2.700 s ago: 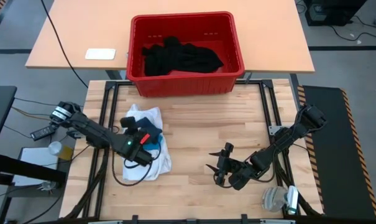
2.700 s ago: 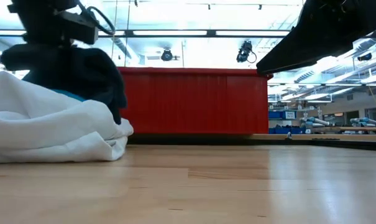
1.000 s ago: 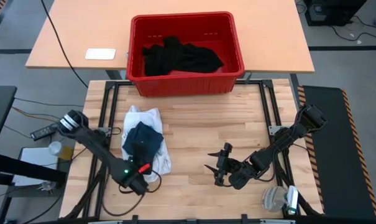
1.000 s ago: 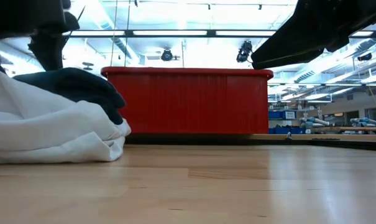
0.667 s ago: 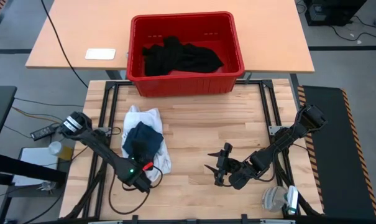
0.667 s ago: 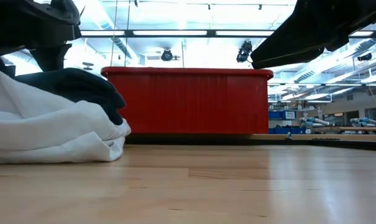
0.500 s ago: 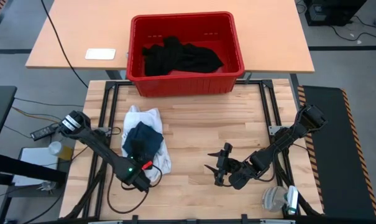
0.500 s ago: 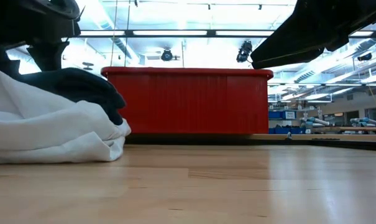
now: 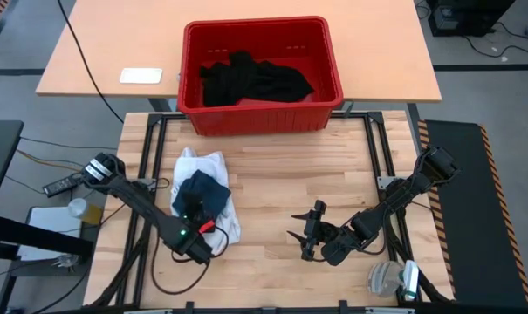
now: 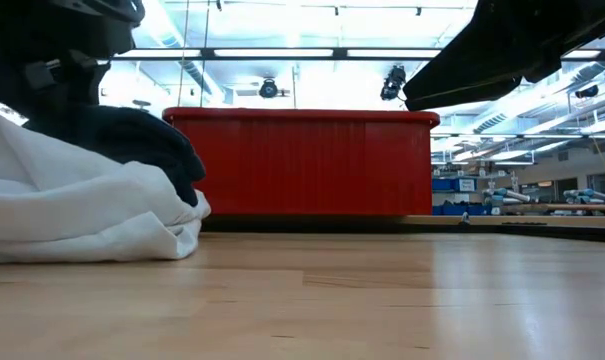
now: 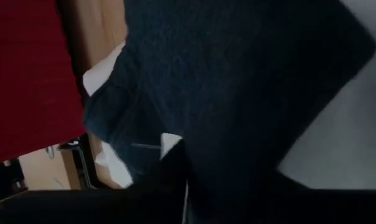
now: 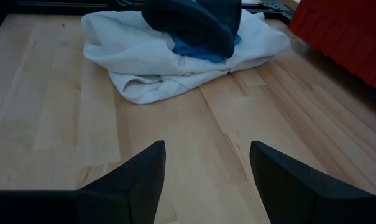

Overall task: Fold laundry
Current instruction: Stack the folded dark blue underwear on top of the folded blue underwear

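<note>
A white shirt (image 9: pixel 213 164) lies crumpled on the left half of the wooden table. A dark garment (image 9: pixel 202 192) is heaped on top of it, and a small bright blue piece (image 12: pixel 197 48) peeks out beneath the dark one. More black garments (image 9: pixel 255 80) lie in the red crate. My left gripper (image 9: pixel 199 220) is at the pile's near edge, nearly shut on the dark garment. My right gripper (image 9: pixel 305 234) hovers open over bare wood right of the pile, its fingers pointing toward it. My left gripper has the dark garment's near edge (image 11: pixel 203 168) between its two fingers, which come slanting down from the table's near side. Only a thin pale slit shows between them. How many layers it holds cannot be seen. The garment rests on the white shirt (image 11: pixel 113 165).
The red crate (image 9: pixel 257 118) stands on the far table behind the work table. A flat white object (image 9: pixel 140 75) lies left of it. Black frame rails (image 9: pixel 150 148) run along the table's sides. Bare wood (image 9: pixel 272 192) lies between the pile and my right gripper.
My left gripper has moved from over the middle of the pile to the dark garment's near edge and rolled a little. The pile has kept its shape.
</note>
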